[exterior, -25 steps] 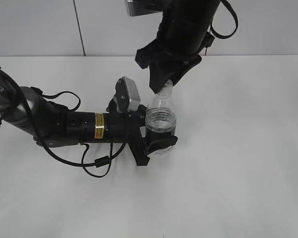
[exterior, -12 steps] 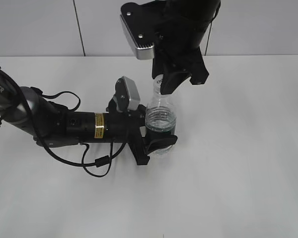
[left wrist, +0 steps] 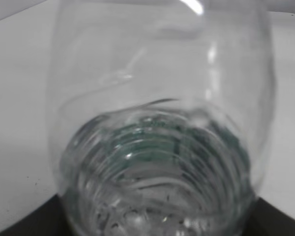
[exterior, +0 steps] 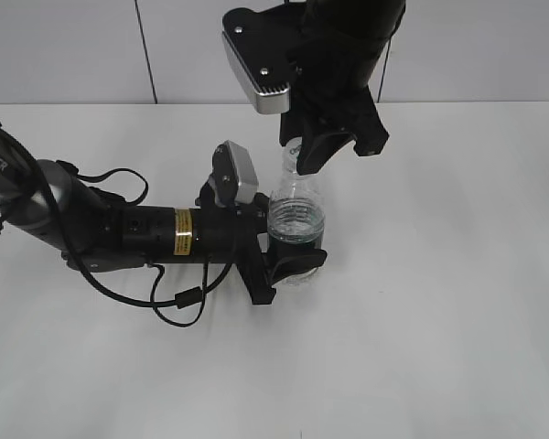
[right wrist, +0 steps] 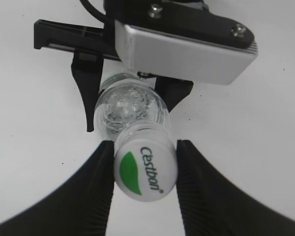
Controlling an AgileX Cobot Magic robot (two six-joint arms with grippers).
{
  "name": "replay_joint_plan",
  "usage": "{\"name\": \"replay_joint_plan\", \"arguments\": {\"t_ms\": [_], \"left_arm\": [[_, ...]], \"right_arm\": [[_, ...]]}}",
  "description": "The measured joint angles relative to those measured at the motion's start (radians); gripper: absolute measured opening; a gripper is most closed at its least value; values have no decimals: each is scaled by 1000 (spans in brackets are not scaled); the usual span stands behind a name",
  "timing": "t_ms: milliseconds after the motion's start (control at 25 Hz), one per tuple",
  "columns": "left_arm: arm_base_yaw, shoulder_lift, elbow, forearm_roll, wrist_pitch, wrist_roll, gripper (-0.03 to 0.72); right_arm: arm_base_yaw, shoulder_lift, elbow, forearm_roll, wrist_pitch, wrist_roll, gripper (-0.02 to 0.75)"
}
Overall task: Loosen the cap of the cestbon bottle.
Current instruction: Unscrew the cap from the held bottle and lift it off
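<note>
- Left wrist view is filled by the cestbon bottle (left wrist: 160, 142), blurred by closeness; its top and base are cut off, and only a smear of green label shows through the clear wall. The gripper's own fingers show only as dark shapes in the lower corners here.
- Exterior view shows the left gripper (exterior: 288, 261) clamped round the bottle's lower body, its arm lying low and level along the white table (exterior: 439, 320), reaching in from the left.
- Bottle stands upright near the table's middle, its label mostly hidden behind the dark jaws.
- Right gripper (exterior: 304, 151) hangs steeply from above, fingers pointing down over the bottle's neck.
- Right wrist view shows the cap (right wrist: 145, 167) between two ribbed pads (right wrist: 101, 187), touching or nearly touching either side.
- Cap's top reads "Cestbon" beside a green leaf mark.
</note>
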Motion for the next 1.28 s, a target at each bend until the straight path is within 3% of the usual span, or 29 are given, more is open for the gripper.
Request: {"name": "replay_joint_plan", "arguments": {"t_ms": [1120, 1280], "left_arm": [[0, 0, 0, 0, -6, 0, 404], [0, 0, 0, -1, -8, 0, 404]], "right_arm": [[0, 0, 0, 0, 0, 4, 295], [0, 1, -15, -2, 6, 84, 305]]}}
